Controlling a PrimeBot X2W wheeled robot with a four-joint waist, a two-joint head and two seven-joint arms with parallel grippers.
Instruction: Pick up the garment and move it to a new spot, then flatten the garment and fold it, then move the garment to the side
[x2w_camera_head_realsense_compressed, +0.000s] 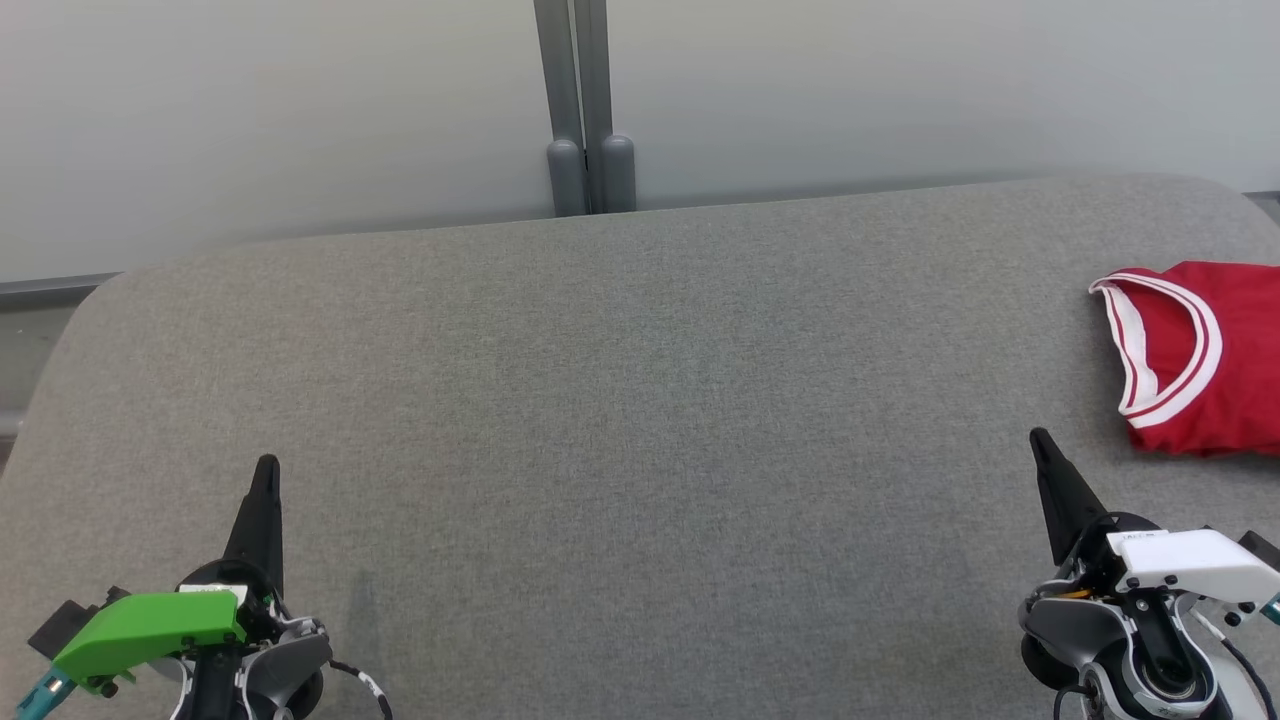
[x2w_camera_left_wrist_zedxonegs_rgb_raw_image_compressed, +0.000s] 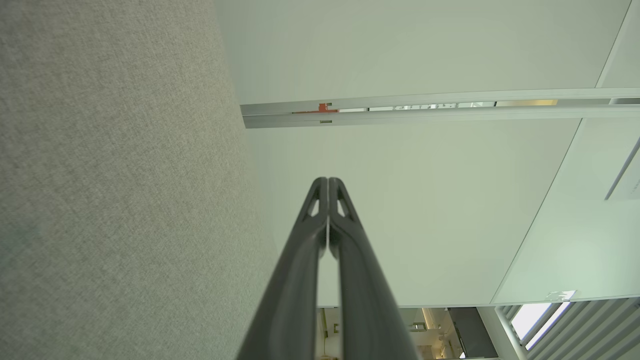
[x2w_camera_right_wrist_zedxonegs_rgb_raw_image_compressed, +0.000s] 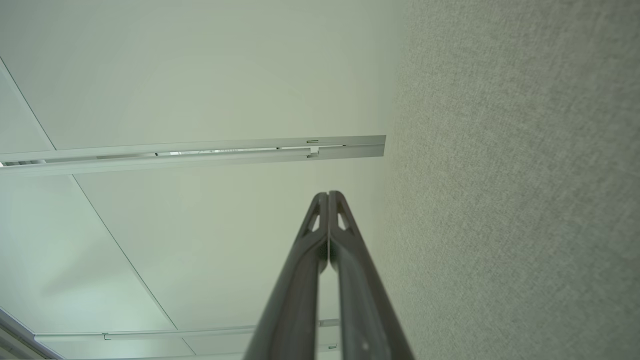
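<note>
A red garment (x2w_camera_head_realsense_compressed: 1215, 370) with white-striped trim lies folded at the right edge of the grey felt table (x2w_camera_head_realsense_compressed: 640, 400), partly cut off by the head view's border. My right gripper (x2w_camera_head_realsense_compressed: 1038, 438) rests at the lower right, shut and empty, its tip a short way left of and below the garment. At the lower left sits my left gripper (x2w_camera_head_realsense_compressed: 267, 463), also shut on nothing, far from the garment. In the left wrist view the left gripper (x2w_camera_left_wrist_zedxonegs_rgb_raw_image_compressed: 328, 180) has its fingers pressed together. The right wrist view likewise has the right gripper (x2w_camera_right_wrist_zedxonegs_rgb_raw_image_compressed: 328, 193) with its tips touching.
A pale wall panel with a grey vertical post (x2w_camera_head_realsense_compressed: 585, 110) stands behind the table's far edge. The table's rounded corners (x2w_camera_head_realsense_compressed: 90, 300) fall away at the left and right. Both wrist views look past the felt surface (x2w_camera_left_wrist_zedxonegs_rgb_raw_image_compressed: 110, 180) toward pale partitions.
</note>
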